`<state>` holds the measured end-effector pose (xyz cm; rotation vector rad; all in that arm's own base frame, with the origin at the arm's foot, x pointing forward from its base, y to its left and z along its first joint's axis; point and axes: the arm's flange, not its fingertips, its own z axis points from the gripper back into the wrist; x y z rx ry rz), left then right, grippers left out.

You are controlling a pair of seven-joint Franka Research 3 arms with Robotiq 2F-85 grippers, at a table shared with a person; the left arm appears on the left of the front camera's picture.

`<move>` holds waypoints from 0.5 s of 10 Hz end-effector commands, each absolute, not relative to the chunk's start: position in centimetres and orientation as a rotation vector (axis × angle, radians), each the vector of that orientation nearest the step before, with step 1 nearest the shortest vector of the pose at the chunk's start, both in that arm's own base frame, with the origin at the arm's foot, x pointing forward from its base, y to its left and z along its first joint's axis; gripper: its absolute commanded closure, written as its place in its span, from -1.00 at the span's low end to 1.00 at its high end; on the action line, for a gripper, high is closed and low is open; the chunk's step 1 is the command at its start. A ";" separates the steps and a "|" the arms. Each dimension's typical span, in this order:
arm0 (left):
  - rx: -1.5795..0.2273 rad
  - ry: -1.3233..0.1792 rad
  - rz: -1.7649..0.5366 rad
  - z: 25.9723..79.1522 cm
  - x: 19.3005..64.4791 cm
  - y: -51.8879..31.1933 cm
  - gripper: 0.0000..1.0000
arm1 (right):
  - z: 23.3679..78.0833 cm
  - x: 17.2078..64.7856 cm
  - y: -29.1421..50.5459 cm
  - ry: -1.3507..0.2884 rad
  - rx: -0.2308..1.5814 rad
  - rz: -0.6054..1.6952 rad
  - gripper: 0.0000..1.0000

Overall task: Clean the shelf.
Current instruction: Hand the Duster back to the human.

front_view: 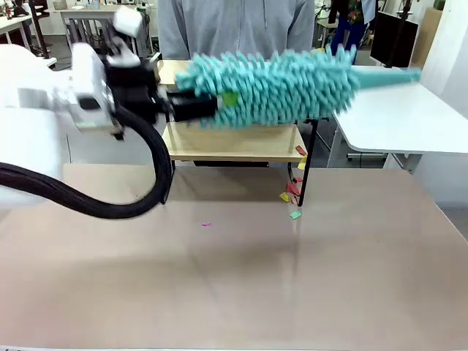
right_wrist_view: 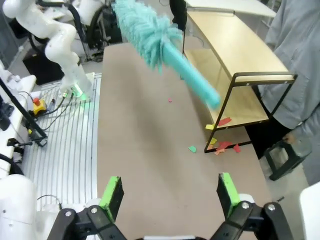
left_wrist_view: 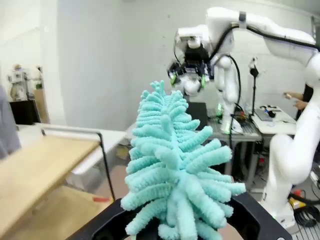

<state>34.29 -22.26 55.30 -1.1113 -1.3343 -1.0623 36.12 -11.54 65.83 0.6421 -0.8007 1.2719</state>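
Gripping a teal duster (front_view: 278, 88), the left end effector (front_view: 191, 106) hovers beside the shelf (front_view: 234, 142).

Shelf (front_view: 234, 142): far side of table (front_view: 234, 278), centre, person (front_view: 234, 25) behind it. Duster (front_view: 281, 84): in left gripper (front_view: 191, 107), lying across in front of shelf's top board. Paper scraps (front_view: 292, 194): on table by shelf's right front leg; one scrap (front_view: 206, 224) further left.

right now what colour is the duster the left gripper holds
Turquoise, a fluffy duster with a matching handle; clearest in the front view.
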 end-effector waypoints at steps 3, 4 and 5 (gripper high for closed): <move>-0.850 -1.562 -0.851 62.7 31.3 -14.2 0.65 | 66.0 35.9 -11.5 -0.797 0.641 1.275 -1.00; -0.792 -1.604 -0.777 63.5 31.0 -11.7 0.65 | 66.0 35.9 -11.5 -0.797 0.641 1.275 -1.00; -0.731 -1.664 -0.679 63.7 30.5 -8.6 0.65 | 66.0 35.9 -11.5 -0.797 0.641 1.275 -1.00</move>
